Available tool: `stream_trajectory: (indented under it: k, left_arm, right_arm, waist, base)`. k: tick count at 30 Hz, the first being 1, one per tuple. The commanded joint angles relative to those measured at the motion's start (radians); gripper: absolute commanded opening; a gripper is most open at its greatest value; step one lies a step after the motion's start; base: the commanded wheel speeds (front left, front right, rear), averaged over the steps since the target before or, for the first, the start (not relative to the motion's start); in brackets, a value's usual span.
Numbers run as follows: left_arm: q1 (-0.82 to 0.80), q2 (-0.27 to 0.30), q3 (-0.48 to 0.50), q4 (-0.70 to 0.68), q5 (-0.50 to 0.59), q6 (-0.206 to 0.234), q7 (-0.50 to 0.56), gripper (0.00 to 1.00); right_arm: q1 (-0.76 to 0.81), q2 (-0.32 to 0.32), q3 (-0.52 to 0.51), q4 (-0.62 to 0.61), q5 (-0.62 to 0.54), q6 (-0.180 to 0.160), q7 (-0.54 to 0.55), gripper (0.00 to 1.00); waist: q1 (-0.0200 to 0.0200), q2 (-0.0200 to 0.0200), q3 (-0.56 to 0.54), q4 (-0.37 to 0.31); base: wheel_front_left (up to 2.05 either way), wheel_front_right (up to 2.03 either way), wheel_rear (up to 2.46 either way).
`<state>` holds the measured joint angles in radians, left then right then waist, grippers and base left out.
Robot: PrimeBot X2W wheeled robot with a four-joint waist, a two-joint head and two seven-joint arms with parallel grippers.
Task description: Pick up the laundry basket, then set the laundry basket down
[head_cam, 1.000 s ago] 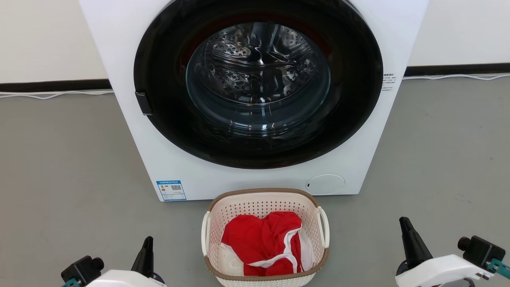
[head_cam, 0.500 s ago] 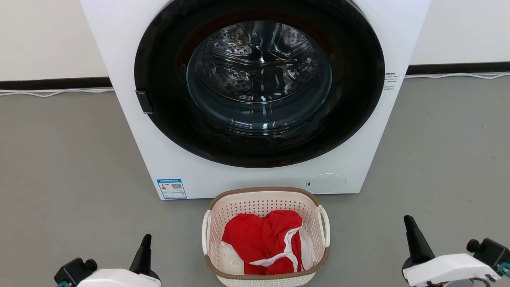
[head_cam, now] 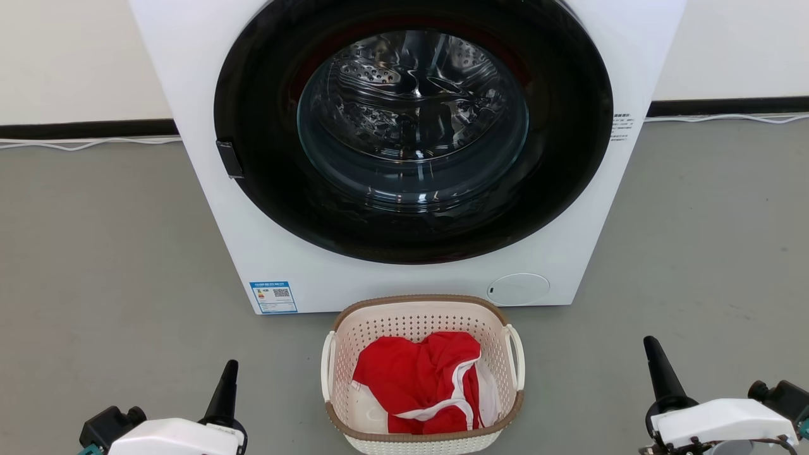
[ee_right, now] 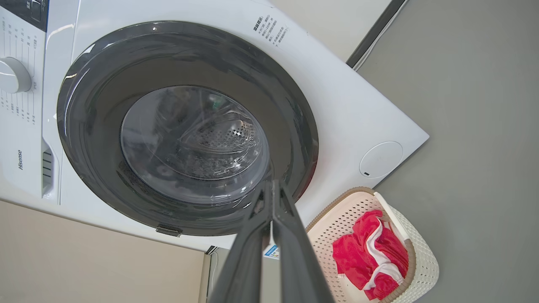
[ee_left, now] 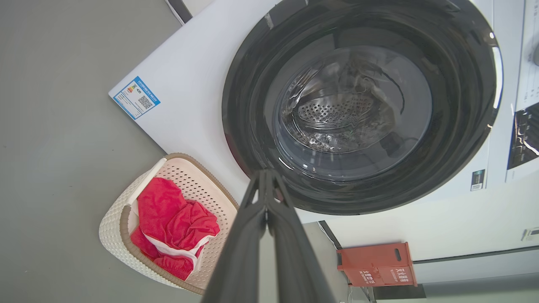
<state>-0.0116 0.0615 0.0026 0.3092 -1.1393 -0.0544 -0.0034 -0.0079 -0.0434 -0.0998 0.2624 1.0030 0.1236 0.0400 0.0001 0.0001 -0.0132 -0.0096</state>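
Basket (head_cam: 411, 323) sits on the grey floor (head_cam: 114, 253) just in front of the washer (head_cam: 265, 253), with a red garment (head_cam: 411, 379) heaped inside. On either side, well apart from it, the left gripper (head_cam: 229, 370) and right gripper (head_cam: 651, 346) hover, each with fingers pressed together and holding nothing.

Laundry basket (head_cam: 420, 322) before washer (head_cam: 253, 253), garment (head_cam: 411, 379) in basket

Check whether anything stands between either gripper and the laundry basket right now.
Nothing visible does. The laundry basket stands on the floor before the washer; the left gripper and right gripper, both shut, sit off its two sides with just floor between.
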Motion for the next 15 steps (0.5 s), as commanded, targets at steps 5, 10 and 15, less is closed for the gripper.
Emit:
stream_trajectory:
  k: [5, 10, 15]
  left_arm:
    - [-0.062, 0.003, 0.035, -0.035, -0.067, -0.019, 0.017, 0.0]
    - [-0.066, 0.001, 0.045, -0.039, -0.116, -0.026, 0.029, 0.0]
    - [-0.07, -0.001, 0.054, -0.042, -0.165, -0.033, 0.041, 0.0]
  right_arm:
    - [-0.059, -0.006, 0.007, -0.023, 0.087, 0.006, 0.013, 0.0]
    - [-0.064, -0.006, 0.004, -0.022, 0.15, 0.006, 0.02, 0.0]
    - [-0.069, -0.006, 0.002, -0.022, 0.214, 0.006, 0.028, 0.0]
  waist:
    - [-0.0001, -0.0001, 0.002, 0.001]
    - [-0.0001, -0.0001, 0.004, 0.002]
    - [-0.0001, -0.0001, 0.005, 0.003]
  base:
    - [0.0, 0.0, 0.0]
    - [0.0, 0.0, 0.0]
    - [0.0, 0.0, 0.0]
